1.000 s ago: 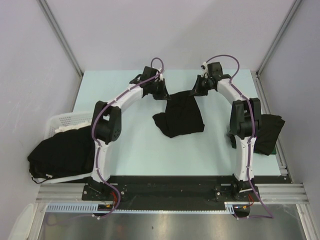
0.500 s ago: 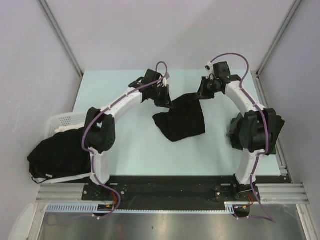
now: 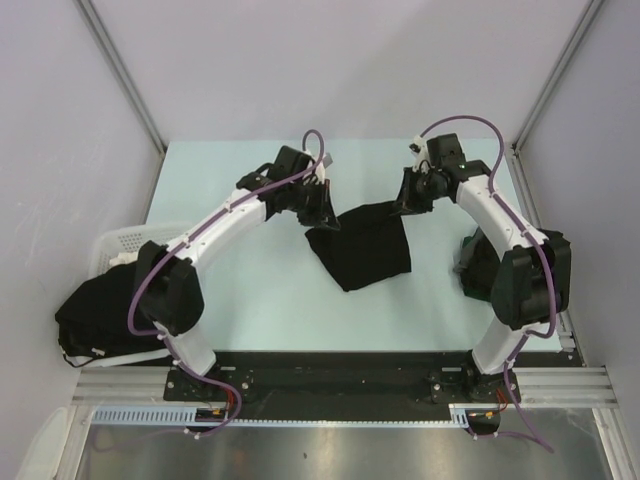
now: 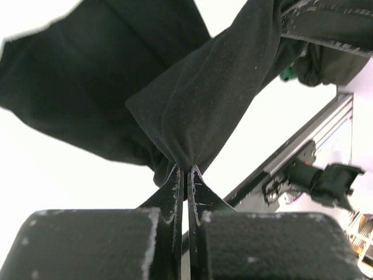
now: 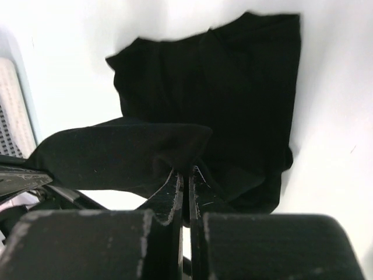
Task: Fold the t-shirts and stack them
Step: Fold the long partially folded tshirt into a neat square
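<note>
My left claw (image 4: 185, 166) and right claw (image 5: 185, 170) are both pinching one edge of the black t-shirt (image 3: 365, 255) — holding it raised for folding.

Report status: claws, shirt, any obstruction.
Grip: left claw and right claw both shut on black t-shirt. Far edge lifted, rest on table. Nothing obstructing; more shirts heaped over white basket at left.

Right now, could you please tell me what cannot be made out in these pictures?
Top view: the right arm's elbow covers most of the dark cloth behind it; shirt count unknown.
Top view: the black heap on the basket merges into one mass; count unclear.
Left wrist view: the held t-shirt runs past the top edge.
</note>
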You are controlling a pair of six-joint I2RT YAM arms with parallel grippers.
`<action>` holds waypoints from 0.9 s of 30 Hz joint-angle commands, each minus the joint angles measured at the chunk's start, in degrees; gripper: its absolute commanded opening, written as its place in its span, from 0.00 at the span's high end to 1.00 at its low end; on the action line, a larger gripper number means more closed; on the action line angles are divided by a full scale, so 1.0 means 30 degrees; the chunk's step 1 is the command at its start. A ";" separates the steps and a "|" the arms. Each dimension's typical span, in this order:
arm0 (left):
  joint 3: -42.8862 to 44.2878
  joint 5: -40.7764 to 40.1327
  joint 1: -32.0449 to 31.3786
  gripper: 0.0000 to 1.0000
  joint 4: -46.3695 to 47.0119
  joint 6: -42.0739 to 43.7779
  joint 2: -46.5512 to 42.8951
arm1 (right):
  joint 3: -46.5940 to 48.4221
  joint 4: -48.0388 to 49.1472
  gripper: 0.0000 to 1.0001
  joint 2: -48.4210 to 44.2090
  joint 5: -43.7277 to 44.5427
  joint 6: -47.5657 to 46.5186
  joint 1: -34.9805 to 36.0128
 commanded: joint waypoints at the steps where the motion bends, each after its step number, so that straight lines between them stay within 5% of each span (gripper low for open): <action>1: -0.1403 -0.0415 -0.0658 1.00 -0.0837 0.0171 -0.2044 | -0.0194 -0.0963 1.00 -0.1680 0.1160 -0.0562 0.0472; 10: -0.4776 -0.2959 -0.0953 1.00 -0.0046 -0.0827 -0.3482 | -0.0429 -0.0673 1.00 -0.0981 0.1897 -0.0796 0.0737; 27: -0.3314 -0.5864 -0.0074 1.00 -0.0046 -0.0446 -0.0319 | 0.2820 0.0735 1.00 0.3706 0.0257 -0.1264 0.0854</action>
